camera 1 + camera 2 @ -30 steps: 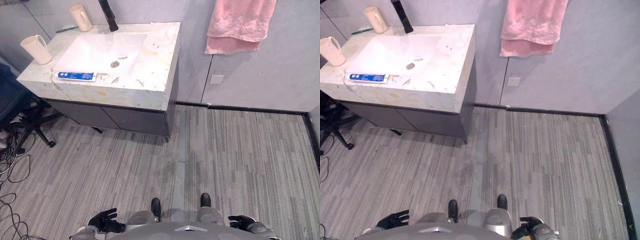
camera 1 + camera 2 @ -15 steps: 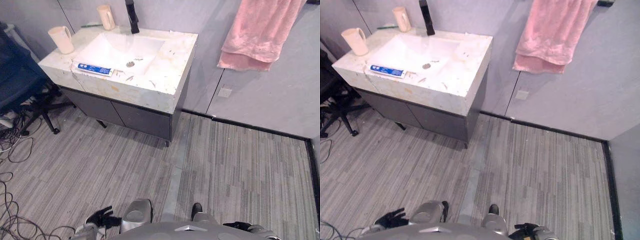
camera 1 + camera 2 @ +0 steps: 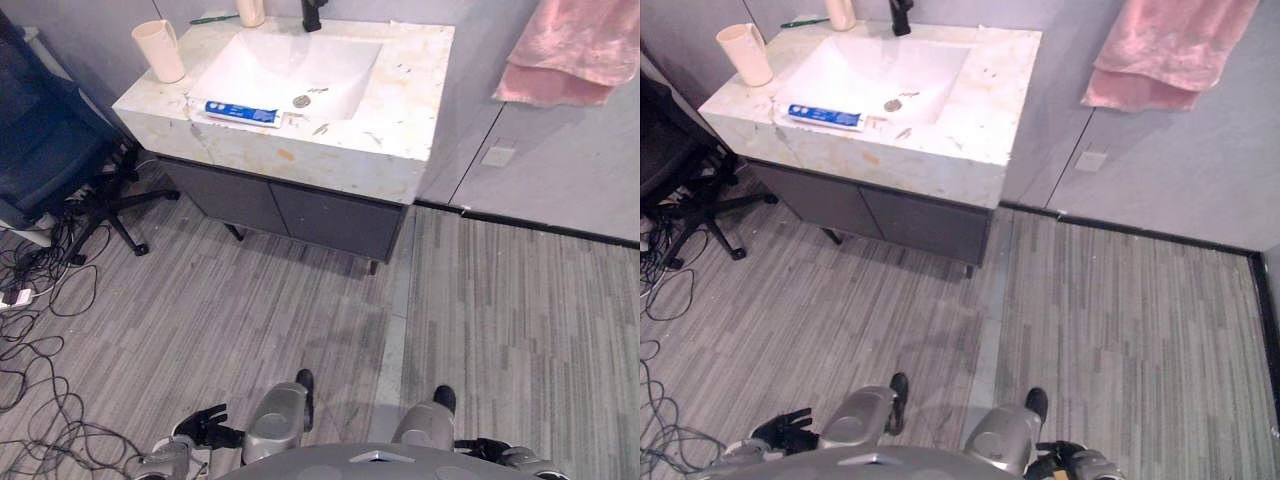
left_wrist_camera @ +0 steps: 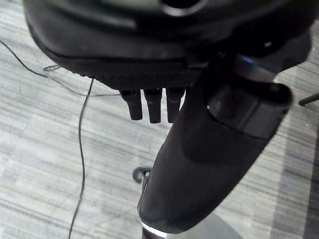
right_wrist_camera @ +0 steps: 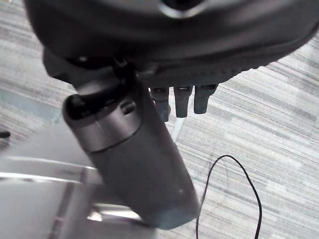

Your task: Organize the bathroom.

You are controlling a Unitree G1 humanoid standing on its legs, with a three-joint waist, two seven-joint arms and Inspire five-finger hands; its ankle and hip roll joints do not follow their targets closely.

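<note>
One toothpaste tube (image 3: 240, 112) lies flat along the vanity (image 3: 400, 150) front edge.

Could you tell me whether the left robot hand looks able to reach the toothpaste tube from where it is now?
Probably not yet. The left robot hand hangs low beside the robot, open and empty, while the toothpaste tube lies on the vanity counter well ahead across open floor.
</note>
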